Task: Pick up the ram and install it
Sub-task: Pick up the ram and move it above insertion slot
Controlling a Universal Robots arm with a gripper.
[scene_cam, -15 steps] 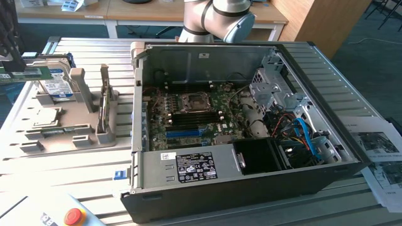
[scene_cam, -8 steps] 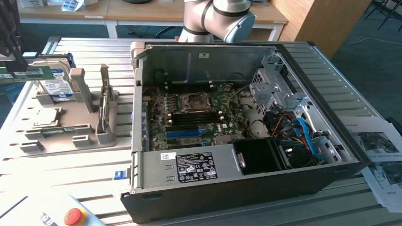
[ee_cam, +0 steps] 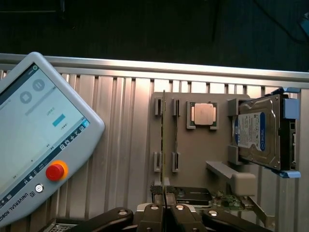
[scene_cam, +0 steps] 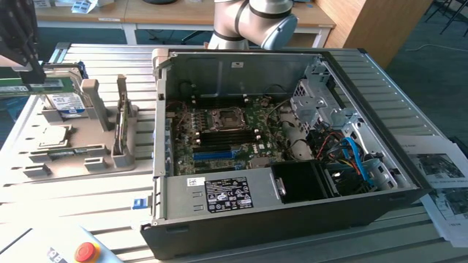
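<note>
open pc case (scene_cam: 292,222) on slatted table (ee_cam: 116,145), motherboard (scene_cam: 234,137) exposed, blue cables (scene_cam: 356,156) inside. grey fixture tray (ee_cam: 193,159) holds hard drive (ee_cam: 258,133) on edge, cpu chip (ee_cam: 203,115) flat. teach pendant (ee_cam: 38,140) beside tray. papers (scene_cam: 442,170) near case.

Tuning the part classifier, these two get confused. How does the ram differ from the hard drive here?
The ram is a thin green stick; the hard drive is a thick metal box with a blue-white label. The ram is clamped in the gripper over the gray tray; the hard drive stands on edge in a holder on that tray. Shared: both are outside the open PC case.
</note>
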